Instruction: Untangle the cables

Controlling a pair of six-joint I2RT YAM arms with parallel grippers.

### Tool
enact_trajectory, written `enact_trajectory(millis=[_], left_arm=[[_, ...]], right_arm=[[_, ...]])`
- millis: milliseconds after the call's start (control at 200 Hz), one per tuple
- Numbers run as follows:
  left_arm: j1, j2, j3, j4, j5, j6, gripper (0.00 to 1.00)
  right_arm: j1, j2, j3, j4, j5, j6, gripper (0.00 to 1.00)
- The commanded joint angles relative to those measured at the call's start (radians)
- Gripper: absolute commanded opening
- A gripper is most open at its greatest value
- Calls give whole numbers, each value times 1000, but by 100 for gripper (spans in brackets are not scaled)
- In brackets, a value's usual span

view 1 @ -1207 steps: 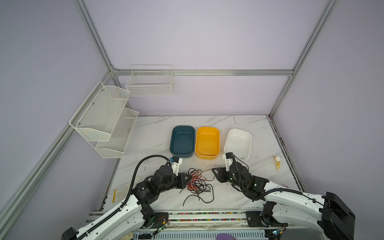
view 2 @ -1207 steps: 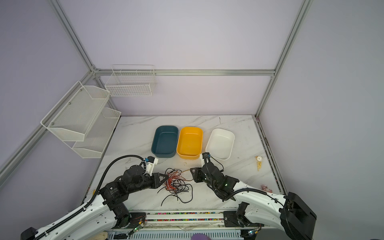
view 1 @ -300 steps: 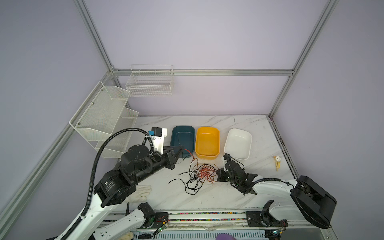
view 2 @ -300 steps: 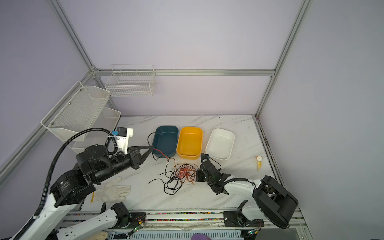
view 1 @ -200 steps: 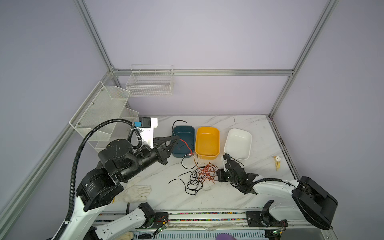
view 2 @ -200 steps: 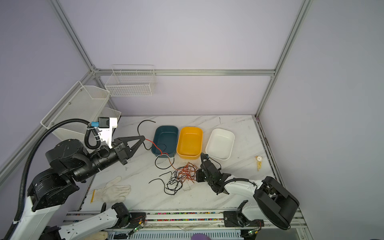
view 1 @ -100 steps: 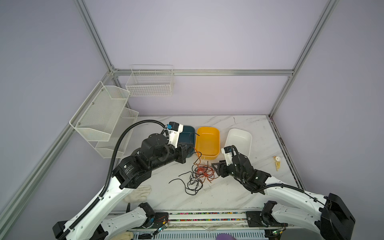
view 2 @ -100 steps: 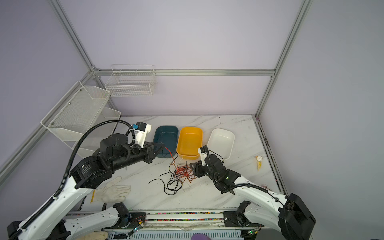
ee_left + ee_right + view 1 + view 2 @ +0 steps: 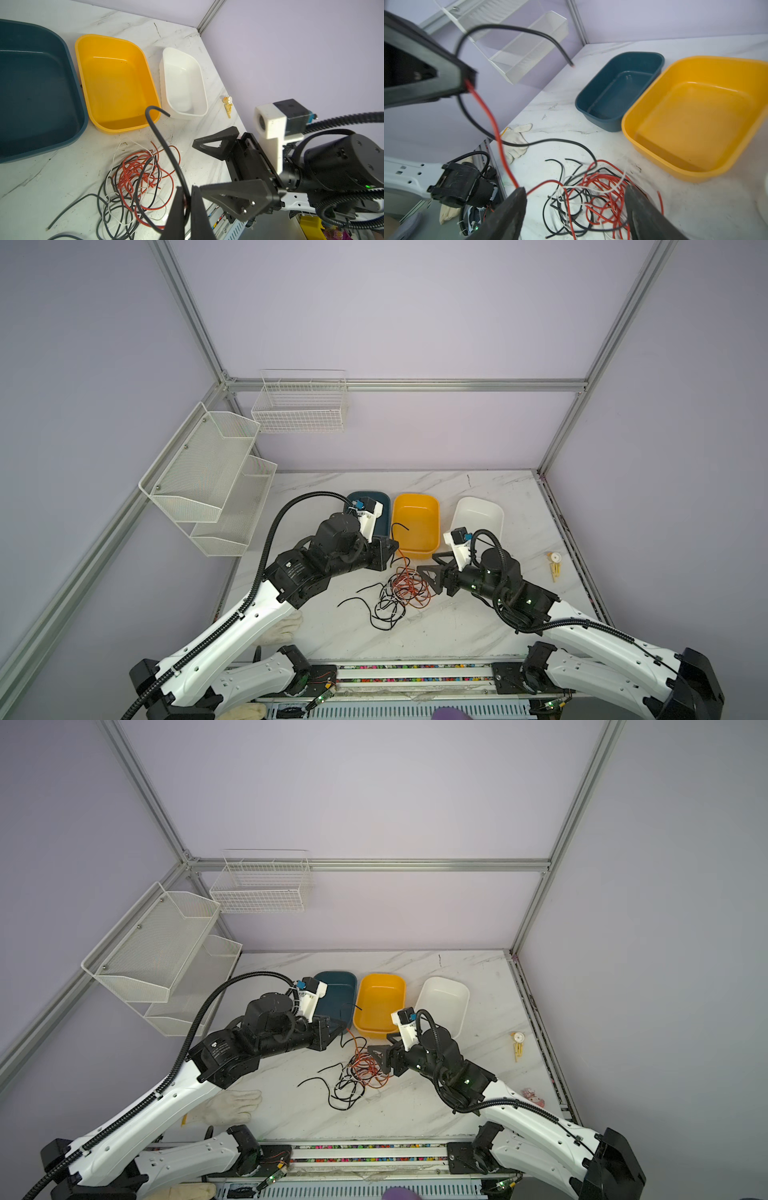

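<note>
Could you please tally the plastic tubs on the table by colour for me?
dark teal tub: 1
yellow tub: 1
white tub: 1
Total: 3

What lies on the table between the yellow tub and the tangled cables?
Only bare marble table, seen in the left wrist view; the yellow tub and the cables lie apart.
</note>
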Motion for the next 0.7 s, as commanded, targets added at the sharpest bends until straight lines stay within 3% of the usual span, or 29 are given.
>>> enact_trajectory(millis=[0,290,400,590,695], left_arm=[[5,-3,-41,76,30,-24,2],[12,-11,-73,102,49,-37,3],[18,-29,-90,104,51,-34,4],[30,-57,-128,102,51,-34,7],[36,-67,-151,103,54,-36,9]], right_arm=[[52,26,29,102,-61,-26,75],[135,151,24,174,6,-3,66],[140,175,15,196,22,6,57],[142,157,0,207,65,13,18],[142,152,-6,203,75,12,4]])
